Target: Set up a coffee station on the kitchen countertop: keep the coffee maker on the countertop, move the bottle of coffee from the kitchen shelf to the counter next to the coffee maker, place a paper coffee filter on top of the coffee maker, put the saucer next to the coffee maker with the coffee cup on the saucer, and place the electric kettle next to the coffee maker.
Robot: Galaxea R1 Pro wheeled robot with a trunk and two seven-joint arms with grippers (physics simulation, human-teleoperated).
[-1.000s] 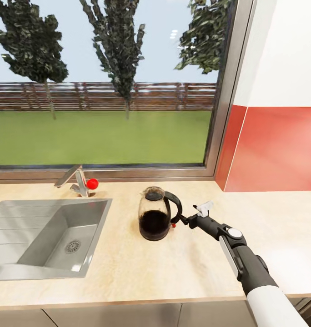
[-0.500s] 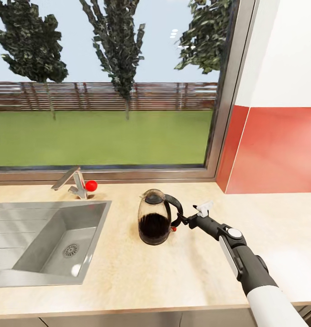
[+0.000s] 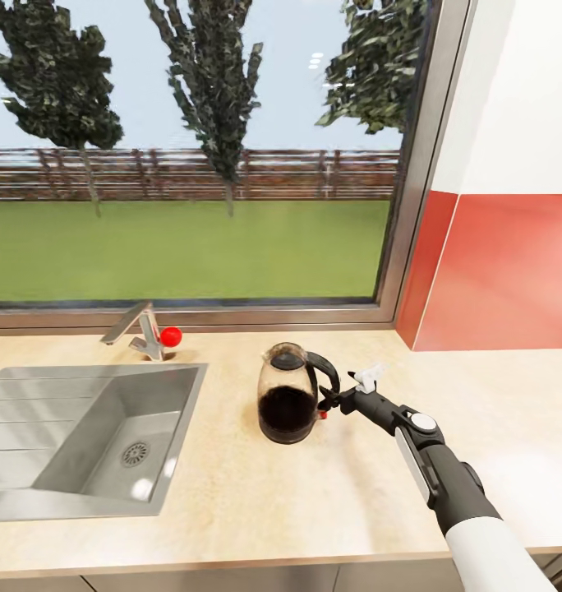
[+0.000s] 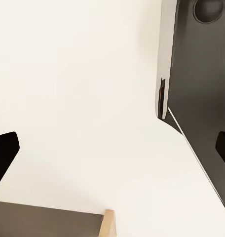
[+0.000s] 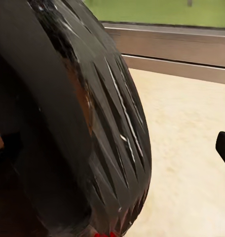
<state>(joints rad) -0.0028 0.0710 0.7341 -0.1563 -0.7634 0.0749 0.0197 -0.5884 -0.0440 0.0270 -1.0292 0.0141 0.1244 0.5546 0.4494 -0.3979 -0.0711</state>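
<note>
The electric kettle (image 3: 287, 396), a clear glass jug with a dark lower half and a black loop handle, stands upright on the kitchen countertop (image 3: 232, 493) to the right of the sink. My right gripper (image 3: 330, 403) reaches in from the right and sits at the kettle's handle, low down by the small red dot. In the right wrist view the kettle (image 5: 78, 128) is very close, and one fingertip (image 5: 224, 148) at the picture's edge shows the jaws spread wide. My left gripper (image 4: 112, 150) is open in front of a plain white surface, holding nothing.
A steel sink (image 3: 34, 485) is set into the counter at the left, with a faucet (image 3: 137, 329) and a red knob (image 3: 171, 335) behind it. A window runs along the back. A red wall panel (image 3: 503, 271) closes off the back right.
The whole view has shifted a little, so the camera moved. The gap between my right gripper and the kettle's handle has closed; the fingers now sit at the handle.
</note>
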